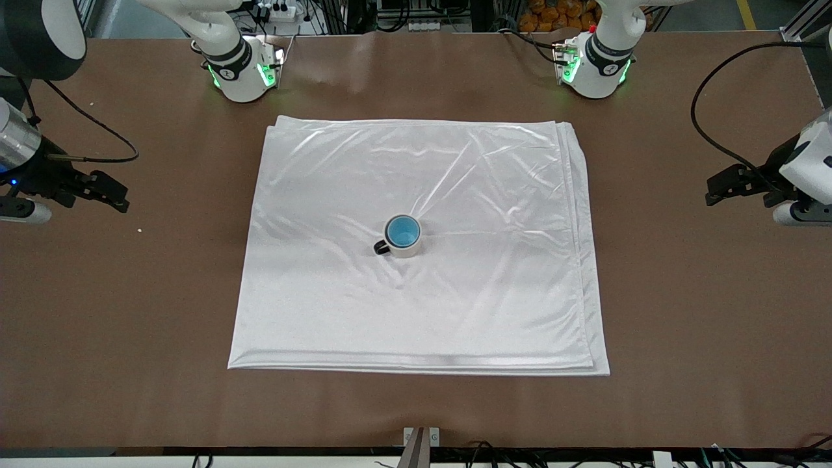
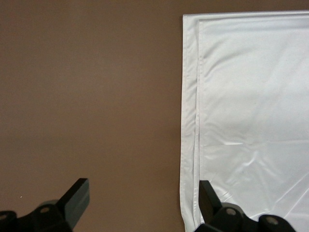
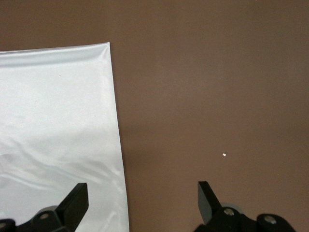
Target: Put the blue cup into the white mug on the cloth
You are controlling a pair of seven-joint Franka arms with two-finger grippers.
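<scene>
— How are the two arms posed?

— Both wait at the ends of the brown table, well apart from the cups. The left hand hangs over bare table at the left arm's end, just off the edge of the cloth; its fingers are spread wide with nothing between them. The right hand hangs over bare table at the right arm's end, also spread and empty, with the cloth's edge under one finger in its wrist view.

— And the cloth?

— A large shiny white sheet, folded, lying flat and softly wrinkled in the middle of the table between the two hands.

— Where is the white mug?

— Upright near the cloth's centre, its black handle pointing toward the right arm's end and slightly toward the front camera. It stands about midway between the hands, touched by neither.

— The blue cup?

— Sitting inside the mug, its bright blue inside showing within the mug's rim.

— Anything smaller?

— A tiny white crumb on the table near the right hand.
</scene>
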